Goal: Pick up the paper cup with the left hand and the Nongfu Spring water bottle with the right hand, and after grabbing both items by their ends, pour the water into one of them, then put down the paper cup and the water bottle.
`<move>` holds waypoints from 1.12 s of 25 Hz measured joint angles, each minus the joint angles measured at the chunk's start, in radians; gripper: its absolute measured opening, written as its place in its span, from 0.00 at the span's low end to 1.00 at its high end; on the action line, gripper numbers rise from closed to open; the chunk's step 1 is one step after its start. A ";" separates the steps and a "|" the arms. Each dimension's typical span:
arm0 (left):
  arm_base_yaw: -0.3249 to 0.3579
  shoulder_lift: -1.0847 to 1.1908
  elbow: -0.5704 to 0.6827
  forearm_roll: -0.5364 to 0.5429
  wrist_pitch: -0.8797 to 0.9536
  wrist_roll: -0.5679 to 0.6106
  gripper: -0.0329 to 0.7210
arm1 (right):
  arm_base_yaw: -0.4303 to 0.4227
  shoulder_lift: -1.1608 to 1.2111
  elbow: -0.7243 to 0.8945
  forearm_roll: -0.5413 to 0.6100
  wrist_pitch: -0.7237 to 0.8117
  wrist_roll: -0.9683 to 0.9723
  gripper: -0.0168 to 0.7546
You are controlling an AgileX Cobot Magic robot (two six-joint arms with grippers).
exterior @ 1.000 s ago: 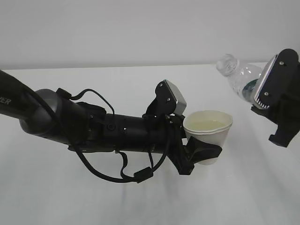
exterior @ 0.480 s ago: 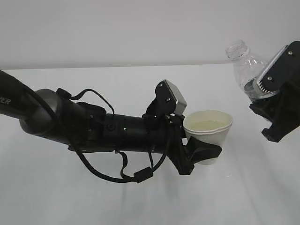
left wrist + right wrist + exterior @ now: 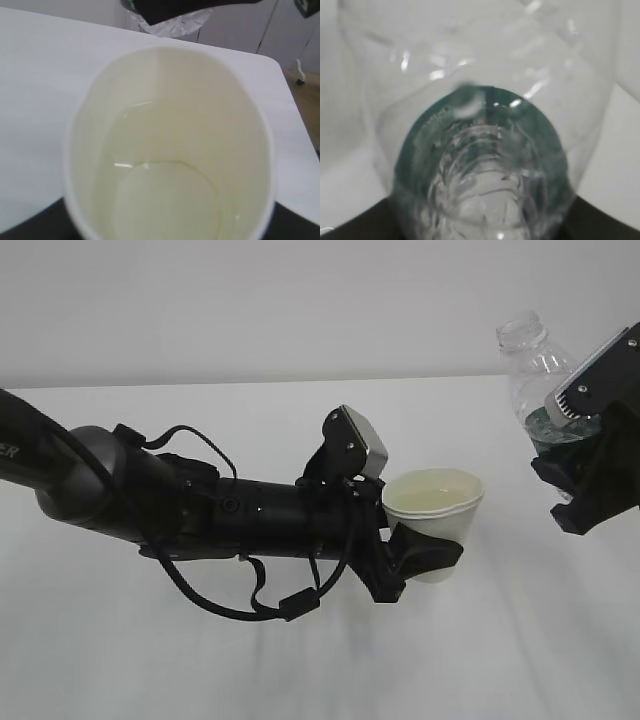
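The white paper cup [image 3: 436,508] hangs above the table, upright, with my left gripper [image 3: 428,554] shut on its lower part. The left wrist view looks down into the paper cup [image 3: 165,100], where clear water [image 3: 165,195] covers the bottom. My right gripper [image 3: 575,455] is shut on the lower end of the Nongfu Spring water bottle [image 3: 535,365], holding it nearly upright at the right edge, its open mouth up and clear of the cup. In the right wrist view the bottle [image 3: 480,150] fills the picture, green label band showing. Both grippers' fingertips are mostly hidden.
The white table [image 3: 300,660] stretches under both arms, and a pale wall stands behind it. My left arm [image 3: 150,505] with its looping cables crosses the left half of the scene. The table's right corner [image 3: 280,75] shows in the left wrist view.
The bottle has swung from tilted toward the cup to nearly upright. My left arm and the cup have shifted slightly left.
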 joint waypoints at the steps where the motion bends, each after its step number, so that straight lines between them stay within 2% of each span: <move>1: 0.007 0.000 0.000 0.000 0.000 0.000 0.59 | 0.000 0.000 0.000 0.000 0.000 0.018 0.50; 13: 0.084 -0.055 0.000 -0.002 0.001 0.000 0.59 | 0.000 0.000 0.000 0.000 0.016 0.071 0.50; 28: 0.097 -0.097 0.000 -0.002 0.070 0.000 0.59 | 0.000 0.000 0.000 0.000 0.026 0.095 0.50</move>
